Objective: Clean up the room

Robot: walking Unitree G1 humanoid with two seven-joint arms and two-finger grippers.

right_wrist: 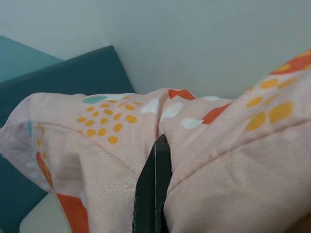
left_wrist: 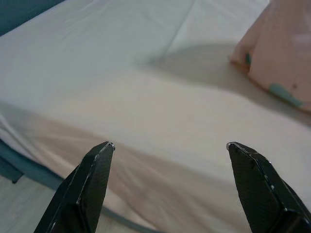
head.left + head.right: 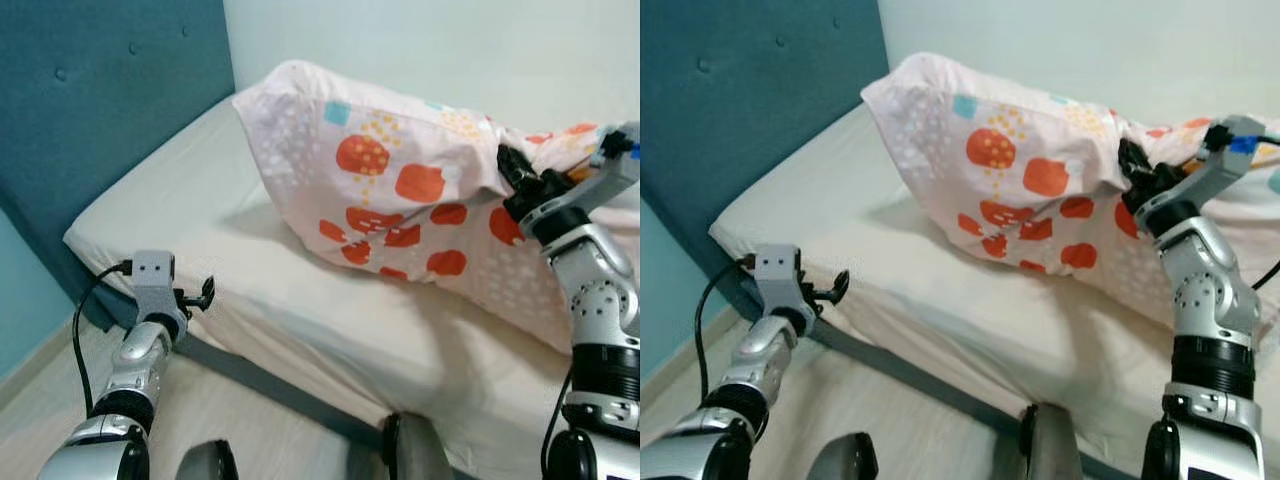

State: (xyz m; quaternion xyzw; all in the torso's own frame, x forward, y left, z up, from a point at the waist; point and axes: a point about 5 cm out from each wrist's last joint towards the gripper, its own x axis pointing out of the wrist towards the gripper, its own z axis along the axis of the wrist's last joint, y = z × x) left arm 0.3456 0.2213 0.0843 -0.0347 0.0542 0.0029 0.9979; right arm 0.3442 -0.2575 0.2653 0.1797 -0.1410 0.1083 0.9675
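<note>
One pillow [image 3: 400, 190], pink with orange spots, lifted over the bed [image 3: 200, 220]: right gripper [image 3: 515, 175] fingers pinched on its fabric, likely for repositioning. Left gripper [image 2: 167, 150] spread wide, empty, near the mattress edge.

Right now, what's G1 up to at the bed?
The right gripper is pinched shut on the pink patterned pillow, holding a fold of its fabric so the pillow stands lifted off the mattress, its raised end toward the teal headboard. The left gripper hangs open and empty, low by the near edge of the bed, pointing across the bare sheet.
</note>
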